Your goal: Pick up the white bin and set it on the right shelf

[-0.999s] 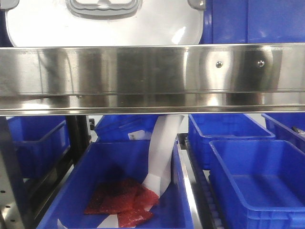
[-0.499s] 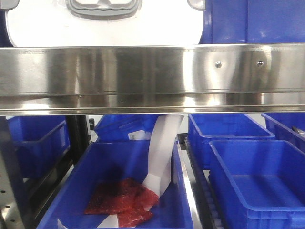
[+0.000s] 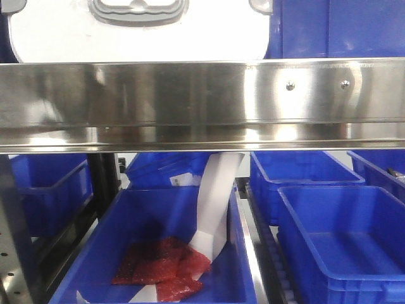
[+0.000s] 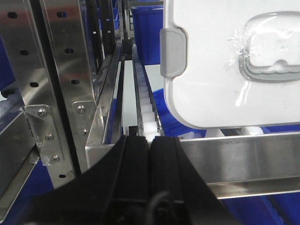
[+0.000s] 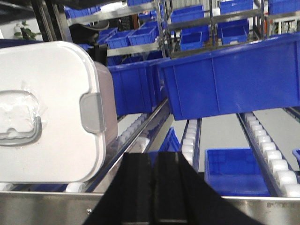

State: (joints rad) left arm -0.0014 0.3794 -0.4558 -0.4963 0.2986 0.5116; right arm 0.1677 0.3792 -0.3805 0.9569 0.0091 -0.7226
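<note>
**White bin resting on the steel shelf, both hands drawn back**

The white bin (image 3: 136, 28) sits on the upper shelf (image 3: 202, 101), behind the brushed front rail, its lid facing the cameras with the grey handle (image 4: 265, 70) and side latch (image 5: 92, 112) showing. In the wrist views it rests on the white rollers (image 4: 146, 110) just past the rail. Neither hand touches it: the left hand (image 4: 150, 187) and right hand (image 5: 157, 187) are both clenched on nothing, fingers pressed together, in front of the rail. By my reading the bin has yet to be grabbed and moved to the right shelf.

Below, an open blue bin (image 3: 158, 253) holds red packets (image 3: 164, 266) and a white paper strip (image 3: 215, 202). The blue bin to its right (image 3: 345, 247) looks empty.
</note>
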